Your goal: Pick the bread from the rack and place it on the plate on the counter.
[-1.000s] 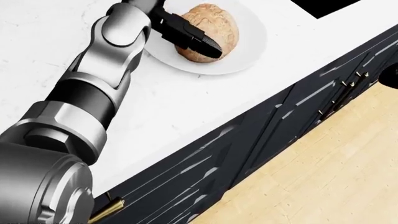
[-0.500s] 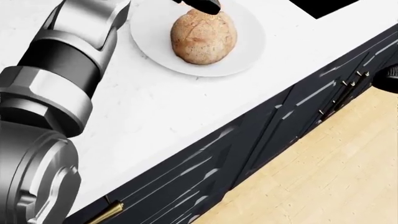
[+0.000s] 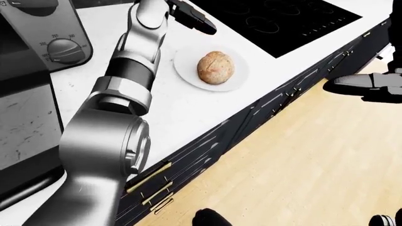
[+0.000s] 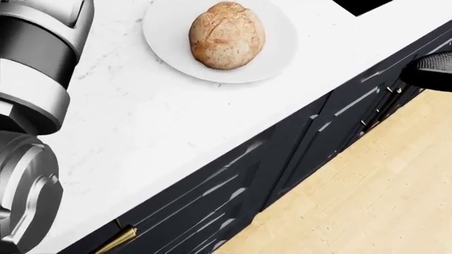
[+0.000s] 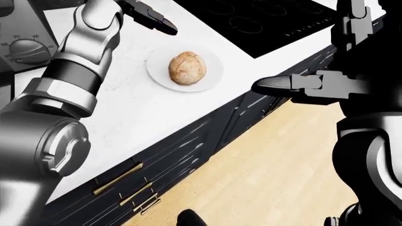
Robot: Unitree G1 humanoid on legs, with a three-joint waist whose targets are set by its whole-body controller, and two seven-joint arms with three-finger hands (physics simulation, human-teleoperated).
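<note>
On the white plate [image 4: 279,37], resting on the marble table [image 4: 155,132] just beside the black stovetop [image 3: 276,21], the bread [image 4: 226,36] is sitting near the middle, so the placing step looks done. The left robot hand [image 3: 192,18] is hovering above and to the left of it, fingers apart and holding nothing, while the right robot hand [image 5: 283,85] is hanging over the floor, whether apart or together I cannot tell. Next probably calls only for drawing the left arm clear without brushing the loaf.

All three views look steeply down from the robot's head over its left arm onto the white surface [image 4: 162,132]. The head view sits closest, cropped tight on the plate [image 4: 275,47] and dark cabinets [image 4: 297,159]. The two eye views take in more, sharing plate, cooktop [image 3: 283,23] and wooden floor [image 3: 301,165].
</note>
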